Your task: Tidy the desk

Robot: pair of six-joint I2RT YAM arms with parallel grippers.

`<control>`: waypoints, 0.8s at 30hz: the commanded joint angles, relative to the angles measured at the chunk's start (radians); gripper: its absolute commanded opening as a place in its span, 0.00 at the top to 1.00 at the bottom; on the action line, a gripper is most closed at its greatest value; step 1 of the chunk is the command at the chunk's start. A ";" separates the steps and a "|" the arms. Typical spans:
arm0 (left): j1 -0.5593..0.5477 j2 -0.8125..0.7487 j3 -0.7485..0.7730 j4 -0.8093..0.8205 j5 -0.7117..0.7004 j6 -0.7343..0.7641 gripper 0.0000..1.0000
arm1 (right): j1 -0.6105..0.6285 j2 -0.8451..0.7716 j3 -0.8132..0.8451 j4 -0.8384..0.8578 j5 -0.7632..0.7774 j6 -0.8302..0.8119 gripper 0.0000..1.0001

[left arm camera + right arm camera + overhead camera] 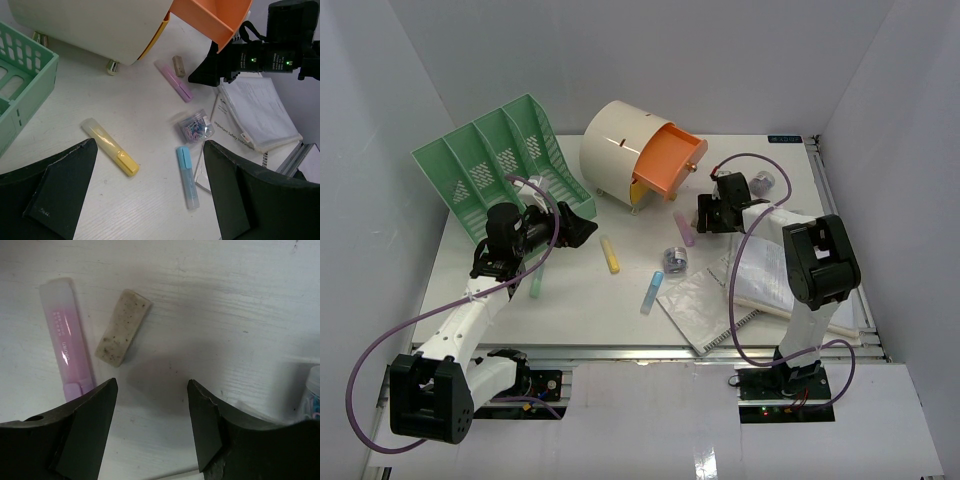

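Probably eraser [122, 327] pickup: right fingers [95, 415] spread, empty; eraser at their 11 o'clock on the table [225, 300]. Recenter, descend; left fingers [60, 195] released, empty.

A matt, faintly grained desk [240, 300] bears a rough speckled eraser [122, 327] and a translucent plastic highlighter [67, 340].

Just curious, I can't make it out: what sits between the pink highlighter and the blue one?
A small clear box of coloured paper clips on the desk, clearest in the left wrist view.
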 commanded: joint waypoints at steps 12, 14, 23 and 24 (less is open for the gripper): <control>-0.003 0.001 0.036 -0.005 0.002 0.015 0.02 | 0.011 0.079 0.085 0.129 -0.022 0.206 0.35; -0.003 0.003 0.036 -0.006 -0.001 0.016 0.02 | 0.019 0.092 0.095 0.130 0.018 0.213 0.35; -0.003 0.008 0.041 -0.013 -0.009 0.023 0.02 | 0.050 0.097 0.051 0.166 0.173 0.210 0.39; -0.003 0.008 0.040 -0.013 -0.007 0.023 0.02 | 0.050 0.091 0.039 0.171 0.184 0.198 0.40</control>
